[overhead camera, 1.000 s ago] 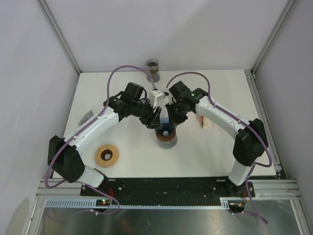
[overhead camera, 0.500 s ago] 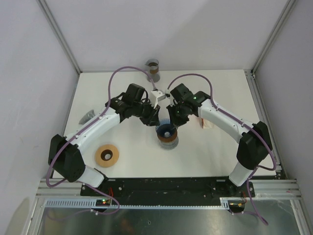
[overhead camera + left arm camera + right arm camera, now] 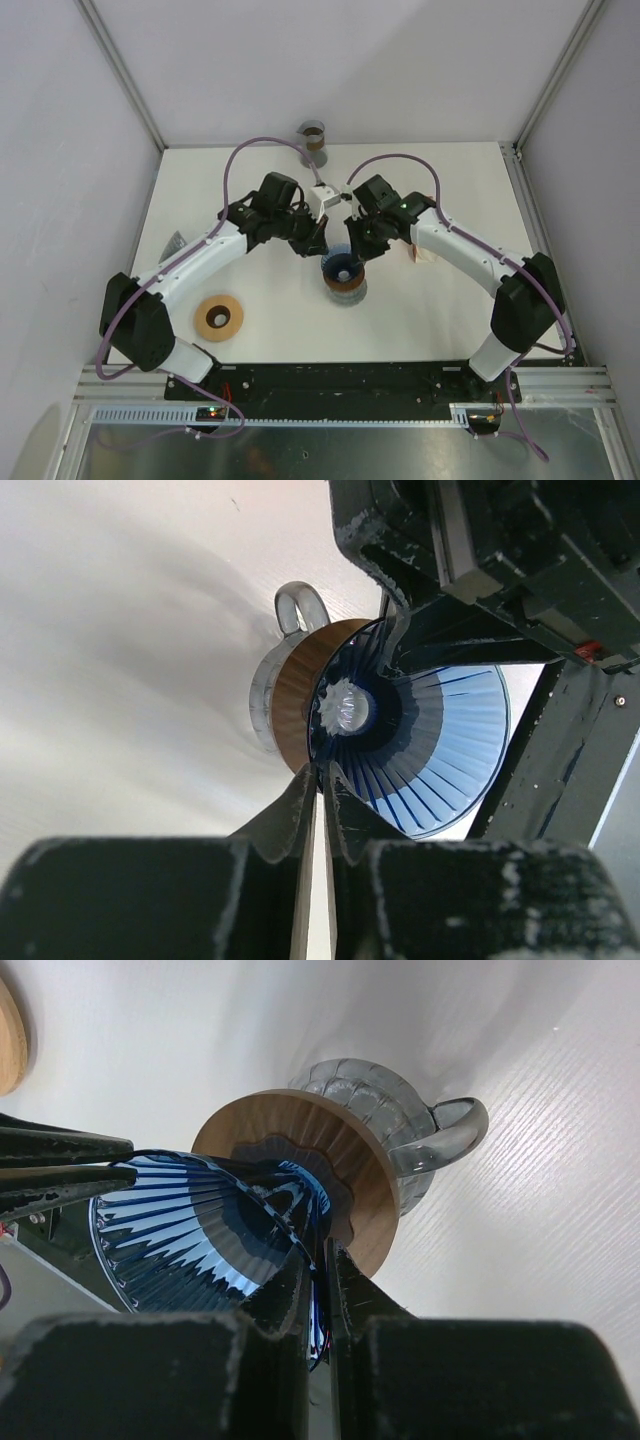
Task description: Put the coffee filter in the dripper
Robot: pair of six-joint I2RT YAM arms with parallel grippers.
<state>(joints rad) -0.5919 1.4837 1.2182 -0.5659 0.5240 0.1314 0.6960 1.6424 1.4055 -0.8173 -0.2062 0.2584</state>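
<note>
Since a second ago, your left gripper (image 3: pixel 320 780) has drawn its spread fingers together and is now pinching the left rim of the blue dripper (image 3: pixel 430 750). The dripper is sitting in the wooden collar (image 3: pixel 290 1140) of the glass server (image 3: pixel 385 1090). Your right gripper (image 3: pixel 318 1265) is nipping the dripper's right rim, fingers pressed close. Further right of the dripper, what looks like the coffee filter (image 3: pixel 424 253) is lying partly hidden by your right arm (image 3: pixel 470 250).

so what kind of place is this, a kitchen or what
Most likely a robot lab test cell, not a kitchen: a white table boxed in by plain panels and an aluminium frame, left arm and right arm bolted at its near edge, a blue dripper as prop.
</note>
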